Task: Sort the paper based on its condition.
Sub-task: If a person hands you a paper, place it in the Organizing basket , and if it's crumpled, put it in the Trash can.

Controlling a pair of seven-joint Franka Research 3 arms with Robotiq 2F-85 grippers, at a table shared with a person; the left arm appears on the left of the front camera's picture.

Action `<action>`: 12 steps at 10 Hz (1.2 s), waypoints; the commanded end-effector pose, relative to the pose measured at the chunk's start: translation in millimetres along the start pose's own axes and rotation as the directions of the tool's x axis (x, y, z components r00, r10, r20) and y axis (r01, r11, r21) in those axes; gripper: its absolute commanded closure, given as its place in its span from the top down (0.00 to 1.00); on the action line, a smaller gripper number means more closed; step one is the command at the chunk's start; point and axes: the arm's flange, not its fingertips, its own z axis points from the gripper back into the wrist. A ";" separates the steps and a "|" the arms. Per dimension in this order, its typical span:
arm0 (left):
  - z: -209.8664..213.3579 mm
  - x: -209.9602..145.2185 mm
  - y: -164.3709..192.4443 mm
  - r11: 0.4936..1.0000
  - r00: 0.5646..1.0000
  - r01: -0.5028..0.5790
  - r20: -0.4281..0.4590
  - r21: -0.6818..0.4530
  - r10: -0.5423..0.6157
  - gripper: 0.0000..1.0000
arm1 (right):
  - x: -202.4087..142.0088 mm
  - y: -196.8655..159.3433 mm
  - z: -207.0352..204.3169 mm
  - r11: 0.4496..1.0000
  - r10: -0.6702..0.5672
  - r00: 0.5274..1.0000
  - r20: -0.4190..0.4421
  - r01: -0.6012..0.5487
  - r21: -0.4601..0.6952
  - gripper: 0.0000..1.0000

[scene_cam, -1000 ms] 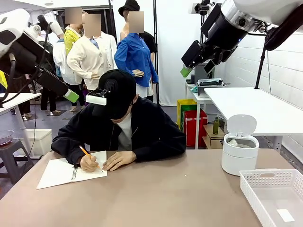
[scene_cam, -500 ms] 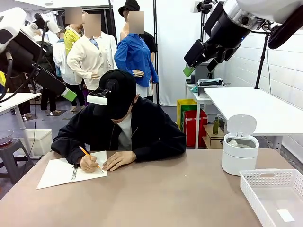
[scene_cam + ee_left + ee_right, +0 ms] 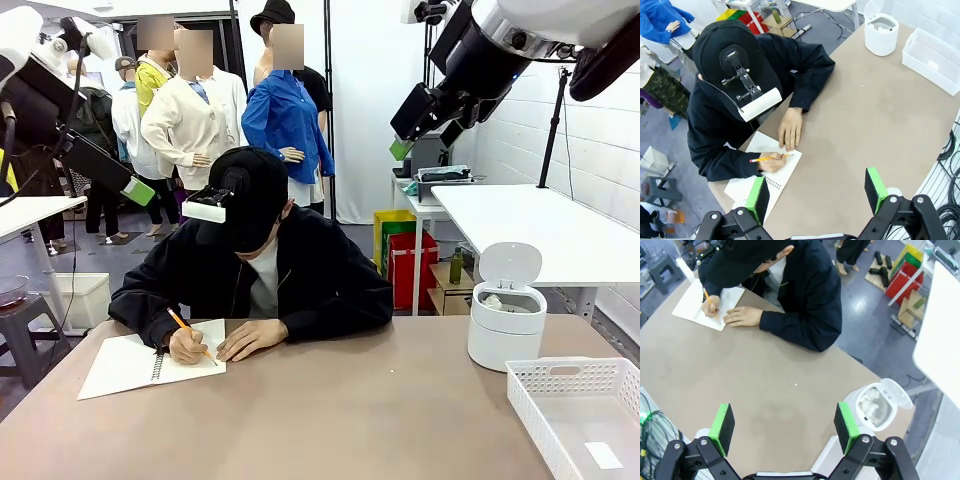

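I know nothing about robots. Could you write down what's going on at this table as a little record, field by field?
Person: writing in a spiral notebook with a pencil
Left gripper: open, empty, high above the table
Right gripper: open, empty, high above the table
Lidded bin: lid up, crumpled white paper inside
Basket: one flat paper slip inside

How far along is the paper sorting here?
Done: crumpled paper lies in the open-lidded bin, and one flat slip in the white basket. In hand: nothing; the left end effector and right end effector hang open, high over the table. Left: probably whatever the person, now writing in the notebook, produces next.
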 end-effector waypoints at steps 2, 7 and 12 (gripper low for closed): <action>3.7 -0.3 4.8 0.999 1.000 0.016 0.006 0.034 -0.016 1.00 | -8.5 -9.0 4.5 1.000 -0.013 1.000 0.015 0.013 0.007 1.00; -5.1 3.7 22.0 0.999 1.000 -0.021 0.019 0.050 0.020 1.00 | -25.9 -3.6 15.0 0.999 -0.017 0.999 0.032 0.016 0.035 1.00; -1.9 0.2 12.7 0.999 1.000 -0.025 0.016 0.025 0.024 1.00 | -31.8 -4.6 12.7 0.994 -0.008 1.000 0.018 0.006 0.109 1.00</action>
